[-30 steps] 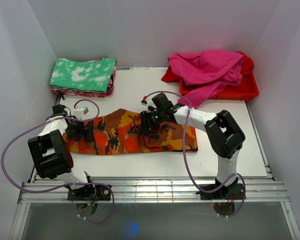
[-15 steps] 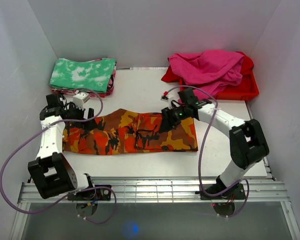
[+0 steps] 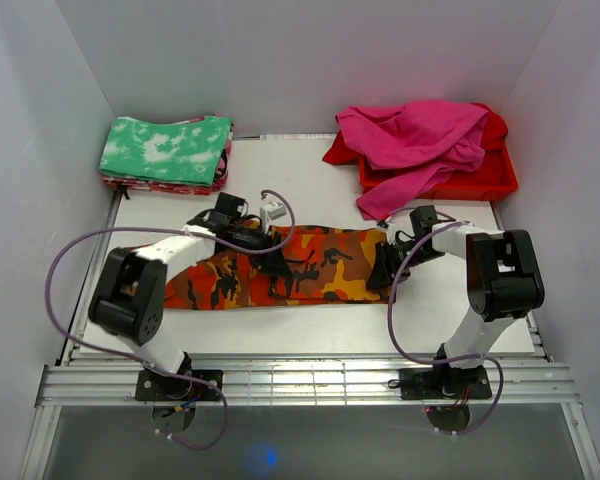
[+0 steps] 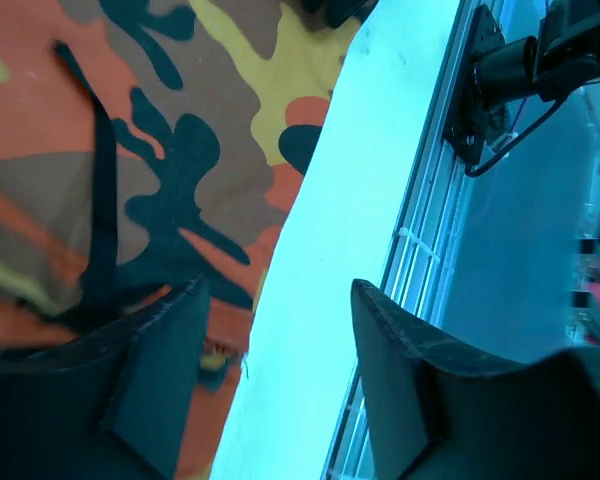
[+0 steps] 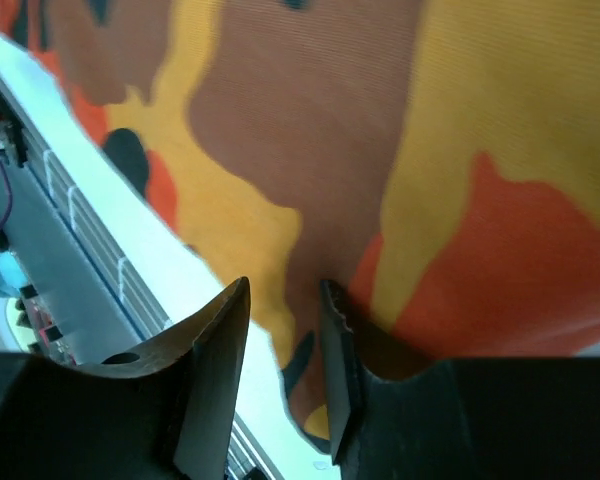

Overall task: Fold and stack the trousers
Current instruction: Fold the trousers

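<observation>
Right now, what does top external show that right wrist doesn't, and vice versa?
Only top external: the left arm, the trousers end to end, the green-and-white folded stack, the red bin heaped with magenta cloth. Only right wrist: the right gripper close up, fingers narrowly apart over the trousers' edge. Both: trousers, table, front rail.

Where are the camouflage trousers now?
In the top view the trousers lie flat across the middle of the table, left end effector over their middle, right end effector at their right end, nearer than the green-and-white stack and red tray.
</observation>
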`<act>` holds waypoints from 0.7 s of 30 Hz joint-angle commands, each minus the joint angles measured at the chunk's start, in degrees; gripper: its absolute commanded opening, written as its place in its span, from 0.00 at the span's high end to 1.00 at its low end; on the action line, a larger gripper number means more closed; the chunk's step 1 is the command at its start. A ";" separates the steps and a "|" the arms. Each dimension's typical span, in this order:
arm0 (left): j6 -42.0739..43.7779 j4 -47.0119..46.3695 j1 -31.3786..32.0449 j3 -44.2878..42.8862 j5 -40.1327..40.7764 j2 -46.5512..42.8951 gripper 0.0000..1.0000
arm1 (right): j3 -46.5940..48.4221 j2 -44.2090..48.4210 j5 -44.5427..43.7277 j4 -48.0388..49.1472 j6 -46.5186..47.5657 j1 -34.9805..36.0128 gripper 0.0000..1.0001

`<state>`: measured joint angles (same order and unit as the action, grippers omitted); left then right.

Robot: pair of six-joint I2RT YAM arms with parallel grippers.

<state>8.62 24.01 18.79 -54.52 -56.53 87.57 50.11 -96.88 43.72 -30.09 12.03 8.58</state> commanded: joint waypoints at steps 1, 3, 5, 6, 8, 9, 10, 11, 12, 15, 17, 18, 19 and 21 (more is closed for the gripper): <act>-11.86 -12.84 3.01 0.30 -0.52 8.65 0.32 | 1.39 -3.48 -5.22 0.73 -0.60 -2.25 0.60; -14.24 -13.55 3.19 -1.02 4.12 15.39 0.37 | 2.71 -2.18 -5.67 -0.84 -0.52 -3.39 0.59; -13.73 -11.54 2.84 -3.92 6.34 19.46 0.38 | 4.73 -0.07 -6.37 -2.86 -0.08 -4.88 0.54; -13.29 -11.36 2.75 -4.45 5.91 21.05 0.38 | 5.35 2.46 -6.81 -4.00 0.36 -5.58 0.51; -12.67 -11.61 2.83 -5.07 5.65 23.69 0.38 | 6.32 5.55 -8.21 -6.56 1.06 -7.78 0.33; -12.58 -12.49 2.84 -5.07 5.12 23.96 0.38 | 6.32 8.43 -10.22 -7.09 1.15 -9.88 0.29; -12.49 -12.84 2.92 -5.24 4.77 24.05 0.37 | 6.14 9.51 -11.63 -7.87 1.33 -10.68 0.26; -12.40 -13.28 3.10 -5.59 4.59 23.79 0.36 | 5.62 10.30 -14.34 -8.06 1.94 -11.82 0.23; -12.23 -13.29 3.19 -5.94 4.07 23.44 0.34 | 5.09 10.83 -15.24 -8.15 2.38 -12.27 0.23; -11.17 -13.81 4.24 -6.30 4.41 20.19 0.24 | 3.07 9.01 -14.99 -8.32 2.74 -13.67 0.32; -10.64 -13.29 5.29 -6.73 6.59 17.48 0.16 | 1.85 7.07 -12.89 -6.84 0.90 -13.85 0.35; -10.56 -13.03 5.47 -7.09 7.31 16.68 0.14 | 1.40 5.40 -12.27 -5.78 0.02 -13.85 0.35; -10.73 -12.85 5.65 -7.52 7.66 16.06 0.11 | 0.87 4.86 -11.56 -4.38 -0.86 -13.85 0.35; -10.82 -11.53 5.91 -8.58 8.54 14.57 0.02 | -0.44 3.29 -10.50 1.15 -3.14 -13.85 0.35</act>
<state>-3.90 12.95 24.27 -60.38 -52.29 106.72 51.48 -91.79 31.46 -34.06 11.92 -5.23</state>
